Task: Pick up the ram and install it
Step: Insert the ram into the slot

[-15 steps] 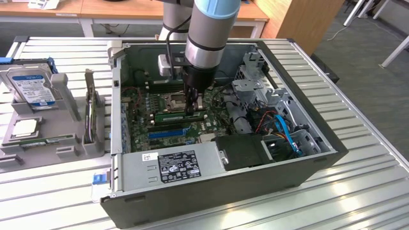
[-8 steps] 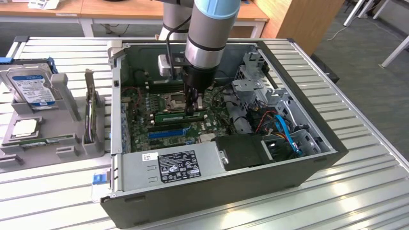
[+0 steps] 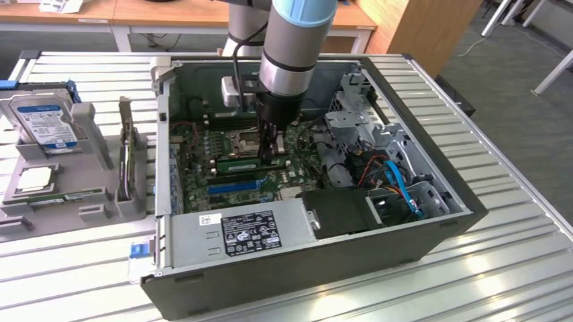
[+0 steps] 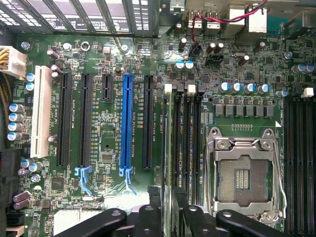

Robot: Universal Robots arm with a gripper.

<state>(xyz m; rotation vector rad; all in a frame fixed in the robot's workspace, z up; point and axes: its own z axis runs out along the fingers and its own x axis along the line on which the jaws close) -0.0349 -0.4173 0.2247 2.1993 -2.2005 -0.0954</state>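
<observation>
Ram stands on edge on the motherboard, directly beneath the pincer and between its two sides. Whether the pincer clamps it cannot be told.

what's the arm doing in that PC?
The robot arm's tool is down inside the open PC case, right over the ram. The stick stands on edge in a black memory slot next to the empty CPU socket. Can't tell whether it's fully latched.
</observation>
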